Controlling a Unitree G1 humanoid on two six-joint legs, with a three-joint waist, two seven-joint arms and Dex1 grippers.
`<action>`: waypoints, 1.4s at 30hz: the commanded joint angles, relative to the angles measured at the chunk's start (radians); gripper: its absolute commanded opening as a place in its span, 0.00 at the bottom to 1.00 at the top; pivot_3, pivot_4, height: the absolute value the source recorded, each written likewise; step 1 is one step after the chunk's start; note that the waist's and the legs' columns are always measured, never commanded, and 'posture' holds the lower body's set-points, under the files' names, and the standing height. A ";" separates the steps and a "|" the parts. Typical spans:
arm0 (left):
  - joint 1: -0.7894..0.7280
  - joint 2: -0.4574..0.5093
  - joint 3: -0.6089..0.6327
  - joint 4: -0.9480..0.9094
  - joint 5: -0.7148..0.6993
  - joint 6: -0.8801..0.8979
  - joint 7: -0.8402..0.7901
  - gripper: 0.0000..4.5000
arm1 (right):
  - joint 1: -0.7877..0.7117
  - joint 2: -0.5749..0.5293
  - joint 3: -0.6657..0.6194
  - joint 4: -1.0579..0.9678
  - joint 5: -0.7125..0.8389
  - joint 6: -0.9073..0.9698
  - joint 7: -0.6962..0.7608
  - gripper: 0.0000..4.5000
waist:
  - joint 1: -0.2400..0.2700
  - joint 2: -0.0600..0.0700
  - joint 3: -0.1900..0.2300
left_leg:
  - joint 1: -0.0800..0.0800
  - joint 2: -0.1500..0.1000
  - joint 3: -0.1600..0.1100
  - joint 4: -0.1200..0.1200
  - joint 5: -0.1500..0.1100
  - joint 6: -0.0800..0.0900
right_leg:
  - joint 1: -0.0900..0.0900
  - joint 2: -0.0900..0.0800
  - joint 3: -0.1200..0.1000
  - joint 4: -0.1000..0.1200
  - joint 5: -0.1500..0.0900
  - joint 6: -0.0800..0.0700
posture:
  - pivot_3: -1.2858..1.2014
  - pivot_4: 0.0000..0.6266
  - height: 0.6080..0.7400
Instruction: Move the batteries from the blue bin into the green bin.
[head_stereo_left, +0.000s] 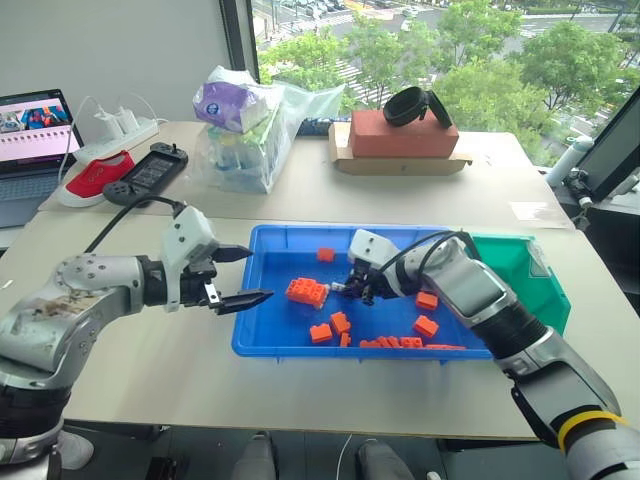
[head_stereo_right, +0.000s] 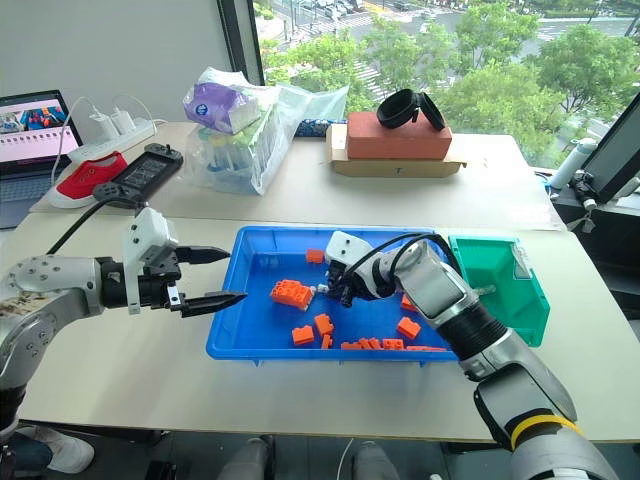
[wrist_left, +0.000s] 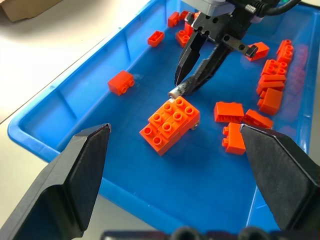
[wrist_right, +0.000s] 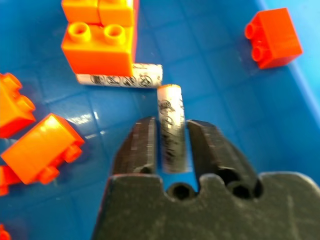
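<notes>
Blue bin (head_stereo_left: 262, 340): wide tray mid-table, strewn with orange bricks (head_stereo_left: 306, 291).
Green bin (head_stereo_left: 548, 300): beside the blue bin's right end, on the right arm's own side; a battery partly visible inside.
Left gripper (head_stereo_left: 242, 275): jaws wide, empty, at the blue bin's left rim.
Right gripper (wrist_right: 169, 142): low in the blue bin, clamped on a battery.
Held battery (wrist_right: 171, 127): long axis runs along the fingers, tip protruding.
Second battery (wrist_right: 120, 79): lying flat against the large brick, just beyond the held one.

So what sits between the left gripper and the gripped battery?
The large orange brick block, resting on the blue bin floor before the battery, in the left wrist view.
</notes>
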 joint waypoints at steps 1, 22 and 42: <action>-0.026 0.003 0.015 -0.016 -0.027 0.005 -0.012 1.00 | -0.037 -0.081 -0.178 -0.092 0.081 0.050 0.060 0.08 | 0.001 0.000 0.000 | 0.000 0.000 0.000 0.000 0.000 0.000 | 0.000 0.000 0.000 0.000 0.000 0.000 | 0.52 0.24 1.00; -0.126 -0.015 -0.087 0.080 0.028 -0.049 -0.085 1.00 | 0.109 -0.586 -0.437 0.174 -0.005 0.037 0.157 0.08 | -0.006 0.001 0.001 | 0.000 0.000 0.000 0.000 0.000 0.000 | 0.000 0.000 0.001 -0.001 0.000 0.000 | 0.52 0.24 1.00; 0.019 0.083 0.057 0.074 0.036 -0.047 -0.095 1.00 | -0.103 -0.310 -0.328 -0.049 0.087 0.036 0.267 0.57 | -0.030 0.001 0.001 | 0.001 0.000 0.000 0.000 0.000 0.000 | 0.001 0.000 0.001 0.000 0.000 0.000 | 0.52 0.24 1.00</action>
